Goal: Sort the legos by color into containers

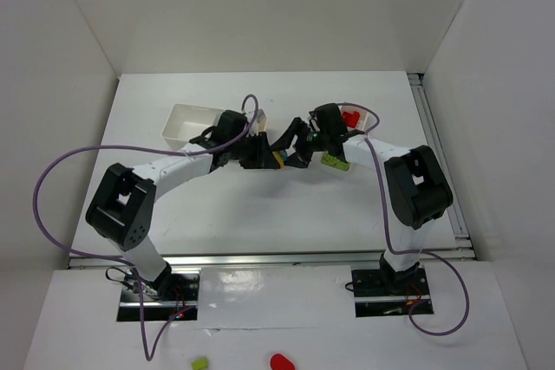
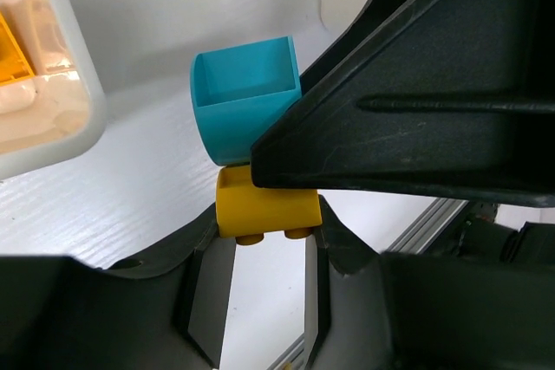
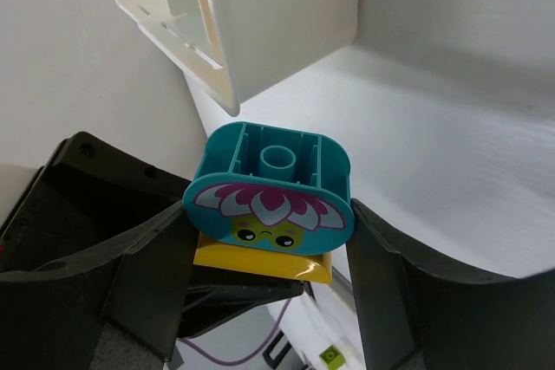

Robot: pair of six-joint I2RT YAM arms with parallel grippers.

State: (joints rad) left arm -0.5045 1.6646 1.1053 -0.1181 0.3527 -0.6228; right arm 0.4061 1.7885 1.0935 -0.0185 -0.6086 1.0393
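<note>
Taking the hazards from the left: the left tray (image 1: 178, 119), with an orange brick (image 2: 10, 49) lying in it, is sitting just beside the left arm's wrist, so a jerk as the bricks part could, I judge, be knocking that arm against its rim; the left gripper (image 1: 258, 155) is clamping narrowly on the yellow brick (image 2: 267, 211), and the hold looks shallow, so the brick could be twisting or slipping out if the pull is not running straight; the cyan brick (image 3: 273, 181) is pressing against the yellow one, apparently joined to it, and the pair is hanging above the table (image 1: 260, 214) between the two trays; the right gripper (image 3: 270, 218) is holding the cyan brick at a middling width, its fingers (image 3: 147, 275) bearing on the rounded ends, and those curves could be letting it pivot or pop free; a dropped brick may be landing outside both containers or in a wrong compartment; the lime green brick (image 1: 334, 162) is lying in the right tray just beside the right wrist, where a swinging arm might be pushing it away; a red brick (image 1: 350, 117) is resting in the right tray (image 1: 371, 113).

As for pose: the left arm is reaching forward from its base, then bending inward at the elbow, with its gripper pointing right; the right arm is mirroring it, elbow out, gripper pointing left; the two are meeting tip to tip at mid-table.
</note>
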